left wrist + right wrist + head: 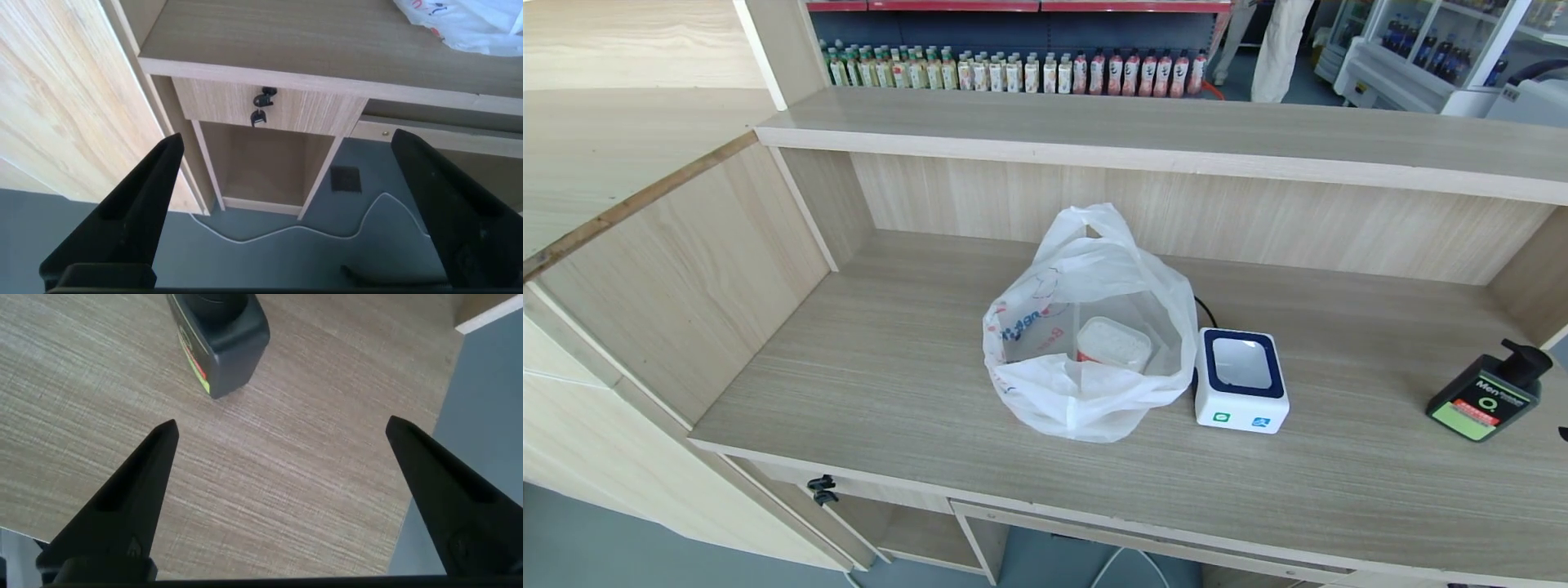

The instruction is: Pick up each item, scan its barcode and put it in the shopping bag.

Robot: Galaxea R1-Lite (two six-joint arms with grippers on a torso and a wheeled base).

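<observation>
- Light wood surface (890, 384) is carrying everything, a raised ledge running behind it.
- White plastic shopping bag (1086, 392) is sitting mid-surface, mouth gaping open, handles sticking up.
- Over the surface's right end, the right gripper (282, 420) is hanging with jaws spread wide, holding nothing, near the pump bottle (219, 339).
- Below the surface's front edge, the left gripper (288, 135) is hanging before the drawer (327, 110), jaws released and empty.
- White barcode scanner (1241, 380), dark blue frame around its window, is sitting just beside the bag on the robot's right.
- Black pump bottle is resting well apart from the scanner.
- White tub (1112, 343) with a red label is lying inside the bag.
- Small key (260, 106) is hanging in the drawer lock.
</observation>
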